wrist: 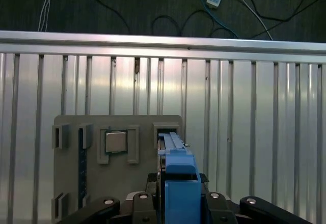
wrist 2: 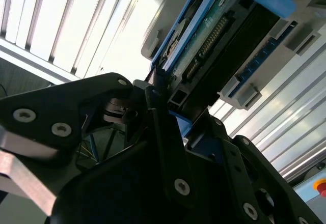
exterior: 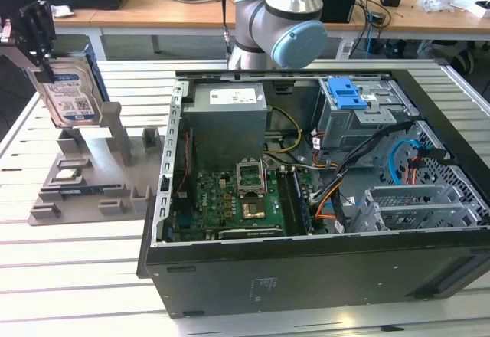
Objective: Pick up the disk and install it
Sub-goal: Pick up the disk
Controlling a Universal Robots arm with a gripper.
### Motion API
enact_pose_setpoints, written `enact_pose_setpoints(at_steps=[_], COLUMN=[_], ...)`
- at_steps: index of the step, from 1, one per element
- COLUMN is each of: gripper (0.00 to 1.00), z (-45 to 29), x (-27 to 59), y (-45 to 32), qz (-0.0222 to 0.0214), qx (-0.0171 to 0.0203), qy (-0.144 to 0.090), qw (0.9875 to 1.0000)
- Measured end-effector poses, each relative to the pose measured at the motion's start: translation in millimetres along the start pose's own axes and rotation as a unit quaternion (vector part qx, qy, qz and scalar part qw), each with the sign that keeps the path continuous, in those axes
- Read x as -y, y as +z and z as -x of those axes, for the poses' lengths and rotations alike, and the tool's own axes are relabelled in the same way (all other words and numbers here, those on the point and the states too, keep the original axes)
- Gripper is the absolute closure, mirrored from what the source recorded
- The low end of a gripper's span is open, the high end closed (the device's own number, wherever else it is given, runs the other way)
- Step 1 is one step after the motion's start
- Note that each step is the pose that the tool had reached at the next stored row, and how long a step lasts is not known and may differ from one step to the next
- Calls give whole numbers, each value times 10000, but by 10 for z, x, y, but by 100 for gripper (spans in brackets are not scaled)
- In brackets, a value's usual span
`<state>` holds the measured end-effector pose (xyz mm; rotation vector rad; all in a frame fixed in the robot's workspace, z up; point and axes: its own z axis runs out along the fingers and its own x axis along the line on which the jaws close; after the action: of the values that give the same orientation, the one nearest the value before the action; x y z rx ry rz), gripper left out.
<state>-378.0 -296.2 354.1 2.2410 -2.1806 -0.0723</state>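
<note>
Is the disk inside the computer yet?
Not yet. The jaws hold the disk upright by the grey stand, outside the open computer.

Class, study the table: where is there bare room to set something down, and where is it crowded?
Bare slats at the exterior view's lower left, bordered by the grey fixture tray, the table edge and the computer case. Crowded: the case interior, with motherboard, cables and drive cage; the tray's far end, where the disk stands.

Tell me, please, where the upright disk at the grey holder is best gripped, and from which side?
Grip the disk by its top edge, coming from above, pinching its broad faces: it stands on edge at the grey holder, so the top looks freest. The end effector clamps it there.
</note>
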Motion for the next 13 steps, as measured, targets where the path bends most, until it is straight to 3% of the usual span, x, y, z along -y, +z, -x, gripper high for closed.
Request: enact_pose_setpoints(at_steps=[8, 13], gripper=[63, 63], z=[2, 4], x=[-4, -8], y=[-82, -176], qz=[0, 0], qx=[0, 0], qy=[0, 0], qw=[10000, 10000])
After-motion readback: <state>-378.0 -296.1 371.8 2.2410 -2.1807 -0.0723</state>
